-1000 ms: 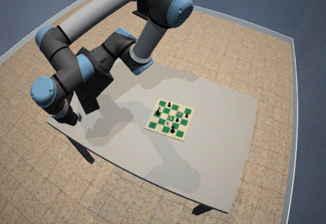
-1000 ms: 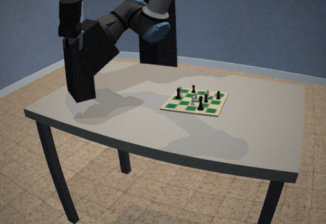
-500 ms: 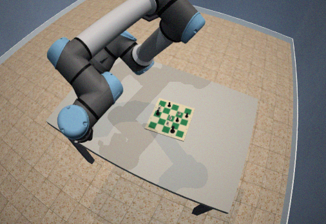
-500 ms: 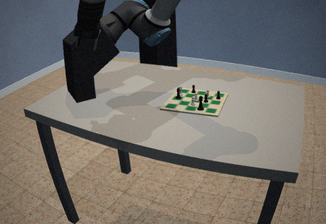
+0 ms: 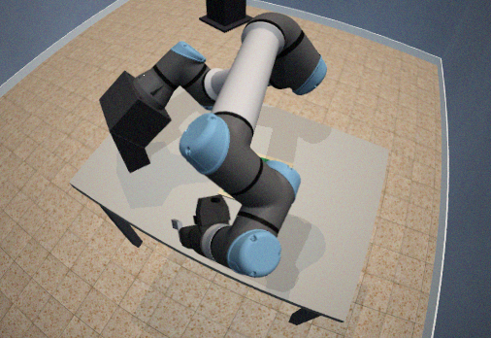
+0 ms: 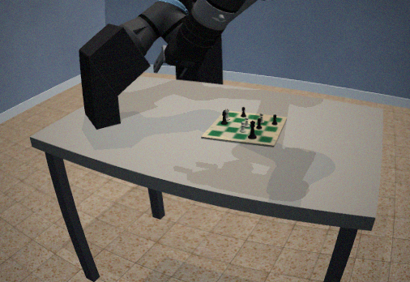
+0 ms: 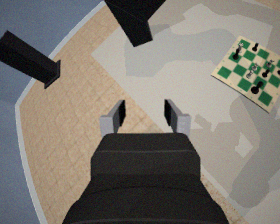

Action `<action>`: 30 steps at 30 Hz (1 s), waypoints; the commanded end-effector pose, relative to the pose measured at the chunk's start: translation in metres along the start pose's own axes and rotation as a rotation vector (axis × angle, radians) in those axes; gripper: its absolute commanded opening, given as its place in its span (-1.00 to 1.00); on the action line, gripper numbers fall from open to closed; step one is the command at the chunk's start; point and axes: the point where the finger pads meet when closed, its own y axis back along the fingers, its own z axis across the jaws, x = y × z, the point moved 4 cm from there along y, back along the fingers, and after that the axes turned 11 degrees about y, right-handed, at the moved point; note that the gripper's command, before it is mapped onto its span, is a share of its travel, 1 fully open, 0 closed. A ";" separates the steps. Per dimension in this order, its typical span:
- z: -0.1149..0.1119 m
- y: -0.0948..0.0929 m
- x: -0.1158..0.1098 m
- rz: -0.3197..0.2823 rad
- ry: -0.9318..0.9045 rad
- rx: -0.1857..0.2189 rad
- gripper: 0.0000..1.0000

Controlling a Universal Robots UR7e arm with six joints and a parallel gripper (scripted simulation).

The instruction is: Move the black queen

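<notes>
Wrist view shows tool (image 7: 144,117) open and empty, chessboard (image 6: 244,130) clear in exterior, arm-hidden from top.

From the top view, the arm (image 5: 243,138) hides nearly all of the chessboard (image 5: 264,157); you see only a green sliver. In the exterior view the board's edge letters are too small to read, and the arm is cut off at twelve o'clock. The wrist view blurs the pieces (image 7: 255,68) at two o'clock.
</notes>
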 end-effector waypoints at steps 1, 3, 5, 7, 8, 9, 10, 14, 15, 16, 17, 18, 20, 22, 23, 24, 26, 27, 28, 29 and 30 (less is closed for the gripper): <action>0.045 0.011 -0.030 0.051 0.083 0.043 1.00; 0.076 0.016 -0.048 0.083 0.134 0.069 1.00; 0.092 0.017 -0.056 0.099 0.160 0.082 1.00; 0.125 0.018 -0.071 0.130 0.212 0.107 1.00; 0.142 0.017 -0.078 0.146 0.237 0.118 1.00; 0.142 0.017 -0.078 0.146 0.237 0.118 1.00; 0.159 0.016 -0.085 0.162 0.263 0.130 1.00; 0.210 0.011 -0.101 0.208 0.338 0.162 1.00; 0.210 0.011 -0.101 0.208 0.338 0.162 1.00; 0.210 0.011 -0.101 0.208 0.338 0.162 1.00; 0.227 0.008 -0.106 0.223 0.362 0.172 1.00; 0.244 0.005 -0.110 0.238 0.386 0.181 1.00; 0.277 -0.002 -0.116 0.267 0.432 0.199 1.00; 0.293 -0.005 -0.118 0.281 0.455 0.208 1.00; 0.309 -0.009 -0.120 0.294 0.476 0.216 1.00; 0.324 -0.014 -0.121 0.308 0.497 0.223 1.00; 0.353 -0.022 -0.123 0.333 0.537 0.237 1.00; 0.366 -0.027 -0.123 0.345 0.556 0.243 1.00; 0.379 -0.031 -0.123 0.357 0.574 0.249 1.00; 0.392 -0.036 -0.122 0.368 0.591 0.255 1.00; 0.403 -0.040 -0.122 0.378 0.608 0.260 1.00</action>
